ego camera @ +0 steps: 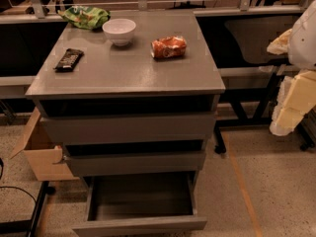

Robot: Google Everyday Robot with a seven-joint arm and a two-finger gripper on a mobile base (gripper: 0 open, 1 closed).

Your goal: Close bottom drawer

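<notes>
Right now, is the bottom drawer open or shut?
Open: the bottom drawer juts out, its floor showing. The gripper hangs at the right, apart.

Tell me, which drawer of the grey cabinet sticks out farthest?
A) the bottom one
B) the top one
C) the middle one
A: the bottom drawer is pulled far out with its dark floor showing, while the robot's jaws sit off at the right edge of the view, apart from it.

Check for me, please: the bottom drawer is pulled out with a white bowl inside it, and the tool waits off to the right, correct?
Not quite. In the camera view the bottom drawer is pulled out but empty; the white bowl sits on the cabinet top. The tool does wait off to the right.
</notes>
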